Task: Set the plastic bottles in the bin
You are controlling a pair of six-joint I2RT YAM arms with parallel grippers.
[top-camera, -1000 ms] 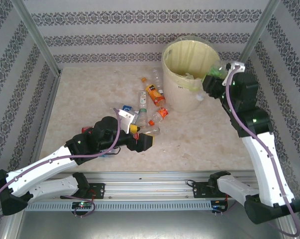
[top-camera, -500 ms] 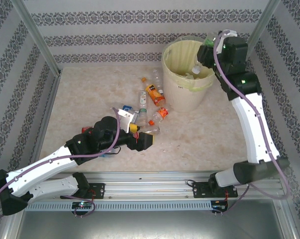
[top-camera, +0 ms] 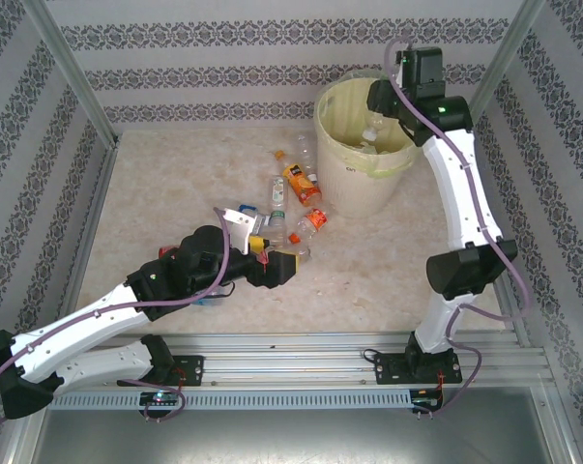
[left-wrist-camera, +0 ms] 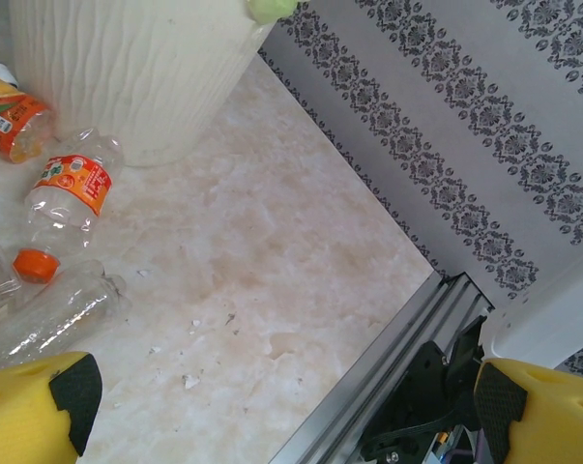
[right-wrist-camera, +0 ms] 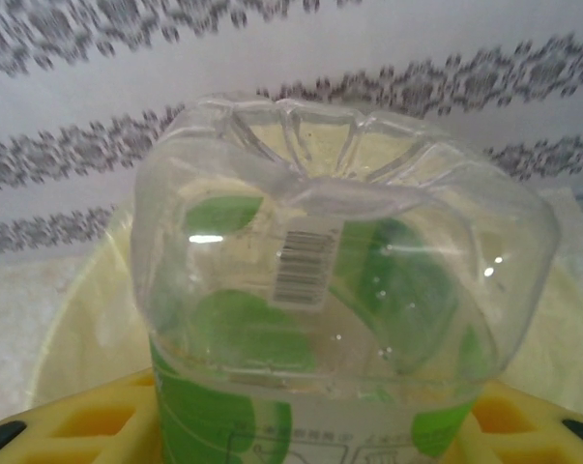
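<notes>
Green-labelled clear bottle [right-wrist-camera: 339, 280]: clamped in your right pincer [right-wrist-camera: 310, 430] over the lined cream bin [top-camera: 354, 188] mouth, judged ready to drop; left pincer [top-camera: 275, 261] jaws wide apart, raised well above the bench [top-camera: 175, 184].

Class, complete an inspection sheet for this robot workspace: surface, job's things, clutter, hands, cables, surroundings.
Surface: pale marbled table.
Job's things: loose bottles lying beside the bin; green-labelled bottle held over the bin.
Clutter: small specks on the table.
Hands: left hand open, raised over the table; right hand shut on the green-labelled bottle.
Cables: purple cable running along each arm.
Surroundings: patterned walls; metal frame rail at the near edge.
</notes>
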